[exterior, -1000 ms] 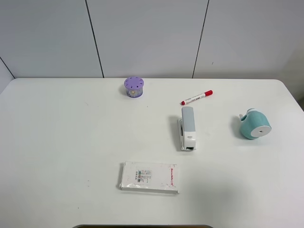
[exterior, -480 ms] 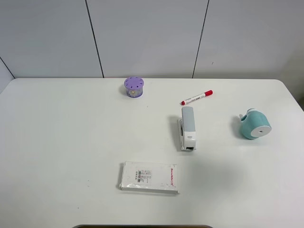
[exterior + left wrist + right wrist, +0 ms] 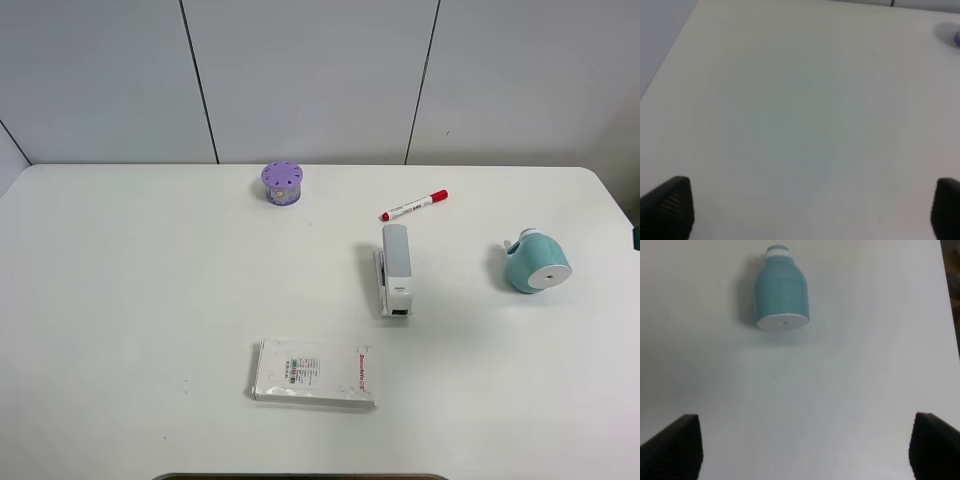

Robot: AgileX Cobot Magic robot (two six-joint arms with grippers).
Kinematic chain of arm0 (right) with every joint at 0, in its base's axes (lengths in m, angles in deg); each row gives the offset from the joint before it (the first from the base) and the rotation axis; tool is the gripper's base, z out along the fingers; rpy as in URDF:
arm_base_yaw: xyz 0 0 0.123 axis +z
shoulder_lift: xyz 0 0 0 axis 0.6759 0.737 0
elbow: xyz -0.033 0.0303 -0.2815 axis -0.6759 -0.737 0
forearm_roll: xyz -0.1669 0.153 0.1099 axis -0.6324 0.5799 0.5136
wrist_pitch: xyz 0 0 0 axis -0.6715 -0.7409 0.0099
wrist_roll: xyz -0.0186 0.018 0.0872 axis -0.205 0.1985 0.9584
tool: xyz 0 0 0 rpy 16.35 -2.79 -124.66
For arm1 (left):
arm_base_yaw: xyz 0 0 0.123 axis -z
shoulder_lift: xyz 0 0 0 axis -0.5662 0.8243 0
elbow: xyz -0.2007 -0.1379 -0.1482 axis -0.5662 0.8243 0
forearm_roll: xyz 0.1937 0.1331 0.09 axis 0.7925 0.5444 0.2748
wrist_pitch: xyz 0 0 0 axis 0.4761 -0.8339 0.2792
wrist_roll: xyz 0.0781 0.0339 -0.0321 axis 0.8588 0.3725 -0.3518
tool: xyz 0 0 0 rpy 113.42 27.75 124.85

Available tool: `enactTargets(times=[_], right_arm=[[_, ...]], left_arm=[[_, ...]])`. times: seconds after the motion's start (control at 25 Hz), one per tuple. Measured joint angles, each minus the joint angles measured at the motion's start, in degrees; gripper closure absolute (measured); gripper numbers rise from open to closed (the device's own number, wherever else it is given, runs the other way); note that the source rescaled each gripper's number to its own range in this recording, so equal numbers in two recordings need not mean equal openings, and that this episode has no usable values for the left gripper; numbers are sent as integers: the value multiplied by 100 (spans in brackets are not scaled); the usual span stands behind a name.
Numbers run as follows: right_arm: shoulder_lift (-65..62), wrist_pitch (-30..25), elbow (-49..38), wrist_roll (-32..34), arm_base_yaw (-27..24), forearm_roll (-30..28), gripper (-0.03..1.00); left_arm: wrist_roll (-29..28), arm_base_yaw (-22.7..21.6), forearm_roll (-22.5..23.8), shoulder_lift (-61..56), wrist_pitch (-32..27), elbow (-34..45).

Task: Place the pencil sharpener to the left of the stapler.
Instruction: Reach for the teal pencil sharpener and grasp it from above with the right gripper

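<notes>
The teal pencil sharpener (image 3: 535,263) lies on its side at the right of the white table, its white round end face turned toward the front. The grey and white stapler (image 3: 395,270) lies lengthwise near the middle, well to the sharpener's left. In the right wrist view the pencil sharpener (image 3: 781,289) lies ahead of my right gripper (image 3: 805,440), whose fingers stand wide apart with only bare table between them. My left gripper (image 3: 807,200) is open too, over bare table at the left side. Neither gripper's fingers show in the high view.
A purple cylinder with holes (image 3: 282,183) stands at the back. A red-capped marker (image 3: 413,205) lies just behind the stapler. A flat white packet (image 3: 314,373) lies near the front edge. The table's right edge (image 3: 946,300) runs close to the sharpener.
A small dark sliver has appeared at the right edge of the high view, level with the sharpener. The objects on the table have not moved.
</notes>
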Motion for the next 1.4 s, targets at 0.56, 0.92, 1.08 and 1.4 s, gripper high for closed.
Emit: enactTargets(times=[0.56,0.92,1.08,1.4], right_arm=[[2299,64,984,72,0,0,33],[3536,58,1726,72,0,0,33],[4079,64,2046,72,0,0,33],[4910,74,2279,72,0,6,33]], left_arm=[[0,0,0,0,0,0],[0,0,0,0,0,0],[0,0,0,0,0,0],[0,0,0,0,0,0]])
